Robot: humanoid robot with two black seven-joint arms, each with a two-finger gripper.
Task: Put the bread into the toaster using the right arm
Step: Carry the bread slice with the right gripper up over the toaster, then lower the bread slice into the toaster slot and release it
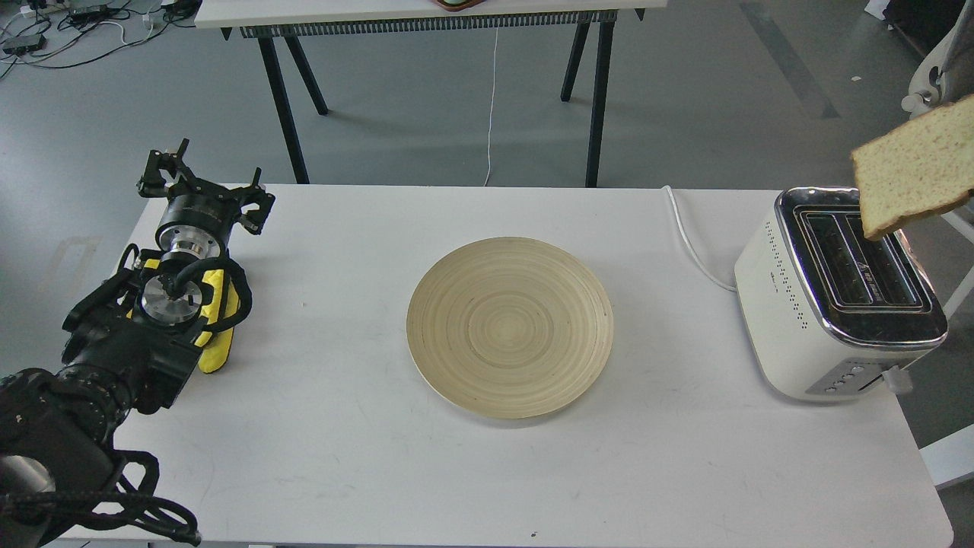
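The slice of bread (913, 175) hangs in the air at the right edge of the head view, tilted, its lower left corner just above the far end of the toaster's dark slots. The cream-white toaster (768, 304) stands on the white table's right end with both slots showing dark. My right arm and its gripper are out of the frame, so the grip on the bread is hidden. My left gripper (209, 183) rests at the table's left end, open and empty, far from the bread.
A round wooden plate (510, 327) lies bare in the middle of the table (342, 457). The toaster's white cord (689, 236) runs off the far edge. A second table (426, 15) stands behind, and a white chair (932, 84) at the right.
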